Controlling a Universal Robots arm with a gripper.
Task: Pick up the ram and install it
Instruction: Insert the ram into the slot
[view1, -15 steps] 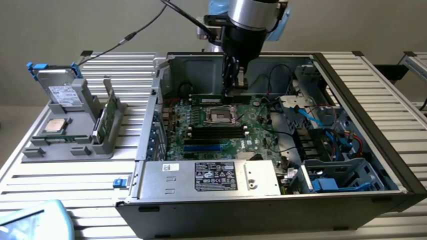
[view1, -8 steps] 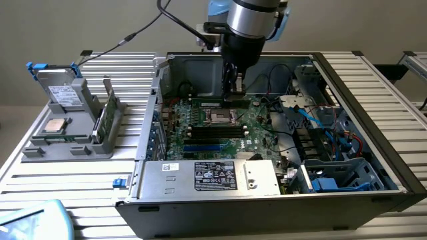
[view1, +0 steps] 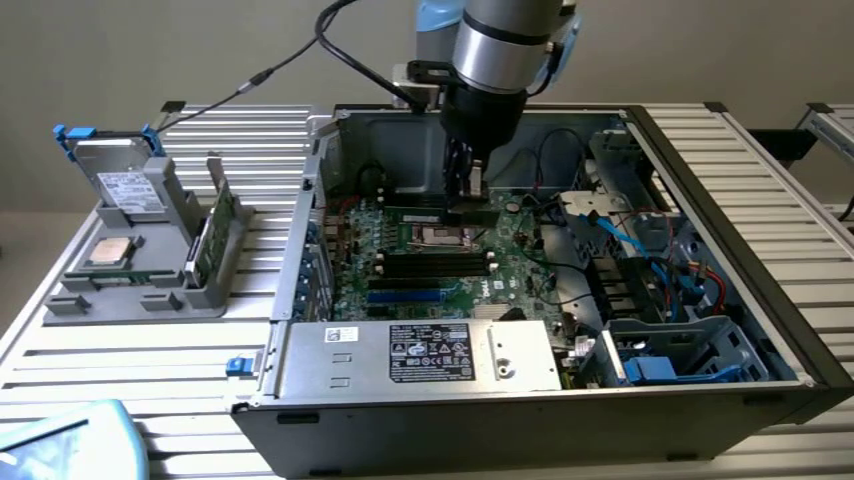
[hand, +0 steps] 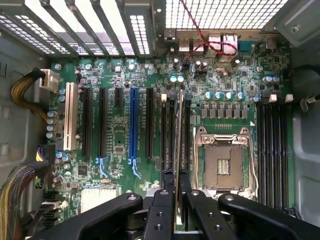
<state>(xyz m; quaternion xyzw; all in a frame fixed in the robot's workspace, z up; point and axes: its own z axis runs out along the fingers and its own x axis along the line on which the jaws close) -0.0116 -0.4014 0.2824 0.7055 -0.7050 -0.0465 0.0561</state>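
Now fingers (hand: 186, 183) clamped on ram (hand: 179, 131); stick held edge-on inside open computer case (view1: 534, 435). Ram lined up along black memory slots (hand: 164, 135), just beside empty processor socket (hand: 223, 162); cannot tell if it touches slot. Arm (view1: 507, 40) reaches down into case. Grey rack (view1: 134, 290) with boards stands on slatted surface (view1: 134, 362), exterior view's left.

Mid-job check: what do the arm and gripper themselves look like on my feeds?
The arm is a silver-grey cylinder with a black band and a pale blue joint cap. A black cable runs off from the wrist. The gripper is matte black; its fingers are angular links dotted with round screw holes.
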